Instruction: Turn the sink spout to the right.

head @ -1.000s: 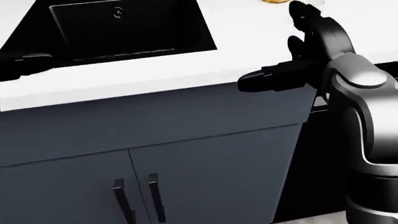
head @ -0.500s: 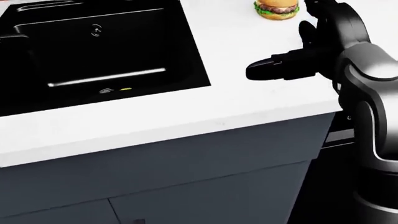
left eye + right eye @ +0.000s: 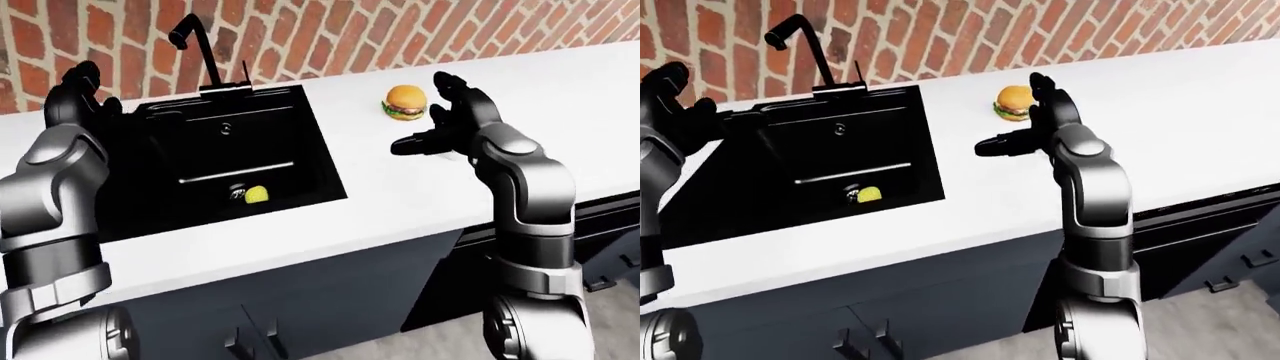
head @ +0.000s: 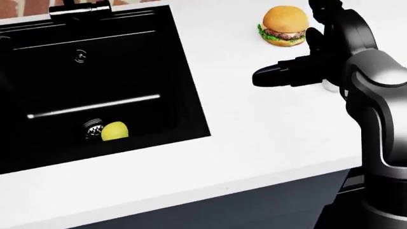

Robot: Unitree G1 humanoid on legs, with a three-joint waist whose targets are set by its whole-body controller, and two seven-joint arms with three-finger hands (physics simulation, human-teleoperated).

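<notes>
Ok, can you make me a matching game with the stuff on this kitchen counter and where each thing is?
Things:
1. burger
2. lemon
3. sink spout
4. right hand

Places:
A. down in the black sink by the drain
B. raised over the white counter, fingers open
C. standing by the brick wall
D. sitting on the white counter

Pairs: 1-D, 2-A, 3-C, 4-B

Brightness: even, bright, flat rendered light.
Glare: pale streak across the sink (image 4: 159, 71) floor; soft sheen on the right arm (image 4: 381, 81).
Shadows: faint, under the burger (image 4: 284, 25) on the counter (image 4: 254, 143); sink interior near solid black.
Sharpness: slightly soft throughout, edges smeared.
Distortion: none evident at the borders.
</notes>
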